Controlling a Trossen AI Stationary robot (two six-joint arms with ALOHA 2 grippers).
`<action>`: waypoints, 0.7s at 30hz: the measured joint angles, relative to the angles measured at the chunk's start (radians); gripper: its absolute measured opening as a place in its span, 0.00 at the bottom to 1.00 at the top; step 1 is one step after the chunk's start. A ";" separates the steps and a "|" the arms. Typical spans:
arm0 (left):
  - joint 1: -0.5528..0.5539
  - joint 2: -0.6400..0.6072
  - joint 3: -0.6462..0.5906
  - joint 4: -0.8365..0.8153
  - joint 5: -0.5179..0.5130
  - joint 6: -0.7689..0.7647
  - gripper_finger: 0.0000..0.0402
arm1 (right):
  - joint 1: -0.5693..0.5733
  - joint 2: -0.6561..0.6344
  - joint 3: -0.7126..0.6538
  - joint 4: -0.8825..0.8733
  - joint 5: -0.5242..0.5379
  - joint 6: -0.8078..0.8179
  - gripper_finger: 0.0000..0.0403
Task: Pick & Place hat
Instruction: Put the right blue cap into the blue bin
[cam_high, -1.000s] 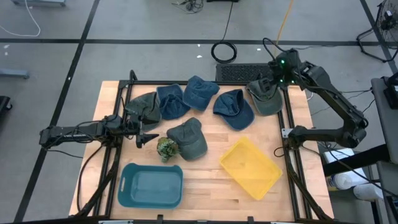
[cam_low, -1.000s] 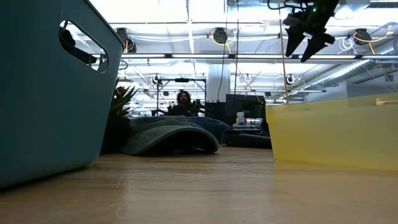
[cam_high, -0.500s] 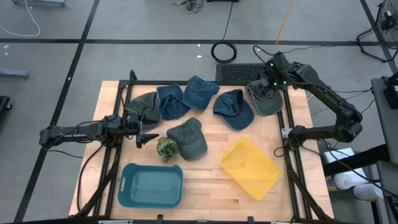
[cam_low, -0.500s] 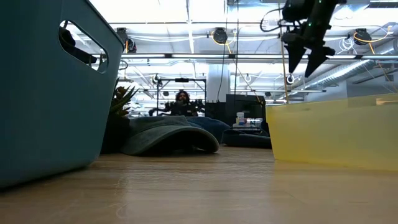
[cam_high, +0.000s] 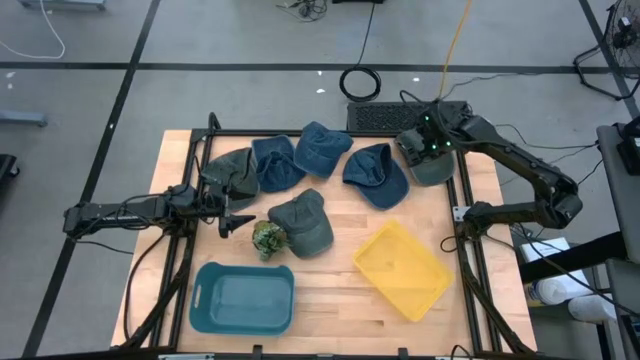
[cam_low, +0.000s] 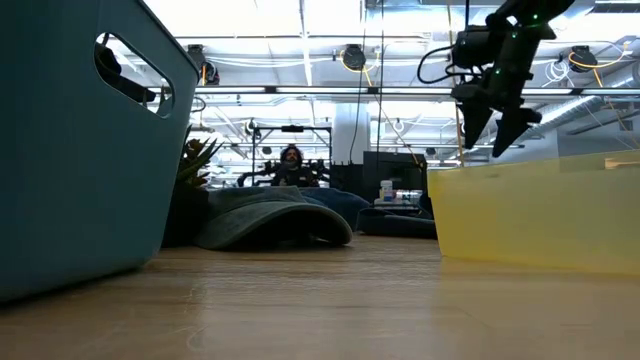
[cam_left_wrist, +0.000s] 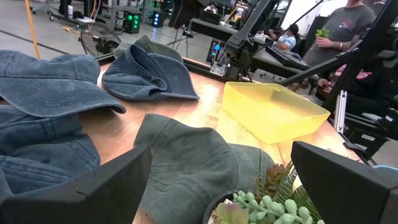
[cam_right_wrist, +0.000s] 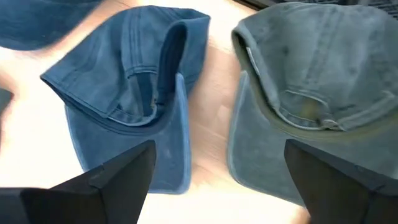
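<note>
STEP: reach for hat | right pincer held spread, empty, above green hat (back right of desk) | NEXT: descent and closing on it judged needed | left pincer parked, spread

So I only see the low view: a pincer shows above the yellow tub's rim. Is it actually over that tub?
Observer: No. The right pincer hangs over a grey-green hat at the table's far right corner, beyond the yellow tub.
Operator: Is it holding anything?
Observer: Nothing. Its wrist view shows the fingers spread.
Operator: And the other arm?
Observer: The left pincer sits open beside a small potted plant.
</note>
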 joint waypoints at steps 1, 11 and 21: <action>0.000 0.000 0.000 0.000 0.000 0.000 0.99 | 0.000 0.000 -0.012 0.020 -0.010 0.007 0.86; 0.000 0.000 0.000 0.000 0.000 0.000 0.99 | 0.002 0.000 -0.127 0.169 -0.017 0.064 0.86; 0.000 0.000 0.000 0.000 0.000 0.000 0.99 | 0.018 0.096 -0.159 0.237 -0.019 0.086 0.86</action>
